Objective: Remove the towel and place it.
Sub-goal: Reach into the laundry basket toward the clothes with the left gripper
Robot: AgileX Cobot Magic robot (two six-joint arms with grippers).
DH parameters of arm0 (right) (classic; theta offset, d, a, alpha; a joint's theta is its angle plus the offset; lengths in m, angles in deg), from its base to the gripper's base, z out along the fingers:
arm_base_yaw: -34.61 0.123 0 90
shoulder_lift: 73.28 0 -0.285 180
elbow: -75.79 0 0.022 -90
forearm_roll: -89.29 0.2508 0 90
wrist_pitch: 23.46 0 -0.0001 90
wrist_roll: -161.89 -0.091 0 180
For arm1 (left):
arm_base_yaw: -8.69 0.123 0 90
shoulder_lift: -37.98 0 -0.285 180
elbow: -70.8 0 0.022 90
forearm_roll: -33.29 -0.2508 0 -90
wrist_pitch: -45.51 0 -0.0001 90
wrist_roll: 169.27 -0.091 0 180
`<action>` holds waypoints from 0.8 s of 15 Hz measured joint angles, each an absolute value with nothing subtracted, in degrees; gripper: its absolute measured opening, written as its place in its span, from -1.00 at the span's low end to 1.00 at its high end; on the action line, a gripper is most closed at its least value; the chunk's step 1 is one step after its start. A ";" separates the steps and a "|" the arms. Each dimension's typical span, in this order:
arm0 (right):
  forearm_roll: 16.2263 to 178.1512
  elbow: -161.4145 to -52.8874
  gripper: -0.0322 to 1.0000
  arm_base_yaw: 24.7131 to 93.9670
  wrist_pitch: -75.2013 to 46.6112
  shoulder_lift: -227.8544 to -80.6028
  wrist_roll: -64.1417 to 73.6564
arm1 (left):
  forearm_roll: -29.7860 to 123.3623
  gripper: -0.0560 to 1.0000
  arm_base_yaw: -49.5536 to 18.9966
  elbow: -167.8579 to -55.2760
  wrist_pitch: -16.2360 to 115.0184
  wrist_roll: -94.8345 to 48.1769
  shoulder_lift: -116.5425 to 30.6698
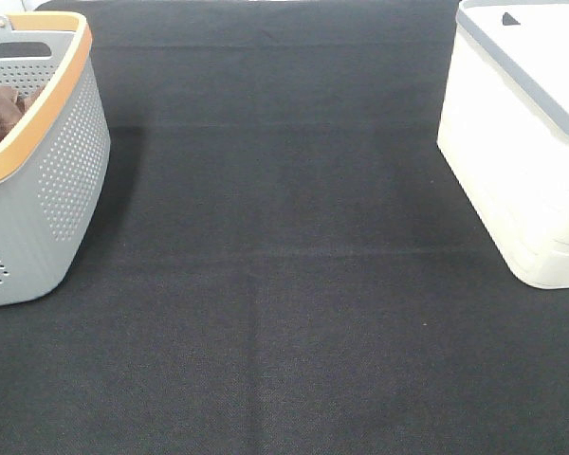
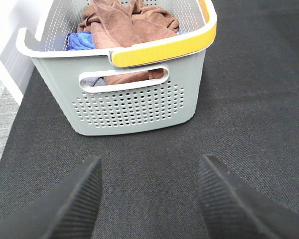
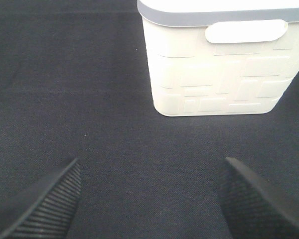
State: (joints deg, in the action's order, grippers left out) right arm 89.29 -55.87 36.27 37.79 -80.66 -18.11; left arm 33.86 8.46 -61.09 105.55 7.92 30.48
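- Found the towel (image 2: 127,25) inside the grey basket (image 2: 134,109), bunched in a reddish-brown heap up to the rim; could not tell one brown cloth from another in that heap.
- Saw some of the same brown cloth through the handle slot in the basket's end wall.
- Noted a blue cloth (image 2: 78,41) under the heap, against one long wall of the basket.
- Found the left gripper (image 2: 148,169) just outside the basket, facing the end wall with the yellow-orange rim band (image 2: 159,50), well above the black mat (image 2: 249,99) and not touching the basket.
- Saw its two ribbed black fingers (image 2: 74,199) well apart and level with each other, with only mat between them and nothing held.
- Found the right gripper (image 3: 152,169) well apart from the basket, aimed at the white bin (image 3: 219,69) and short of it.
- Saw its jaws spread far apart, holding nothing, well above the mat.
- Noted from the high camera the white bin at the mat's edge opposite the basket.
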 joint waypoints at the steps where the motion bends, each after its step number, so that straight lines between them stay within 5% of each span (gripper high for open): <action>1: 89.29 -55.87 0.47 36.27 37.79 -80.66 -18.11 | 33.86 0.16 8.46 -61.09 105.55 7.92 30.48; 7: 89.29 -55.87 0.47 36.27 37.79 -80.66 -18.11 | 33.29 0.16 8.46 -62.23 93.24 9.13 26.47; 12: 89.29 -55.87 0.47 36.27 37.79 -80.66 -18.11 | 28.94 0.16 8.46 -66.13 73.24 18.18 4.07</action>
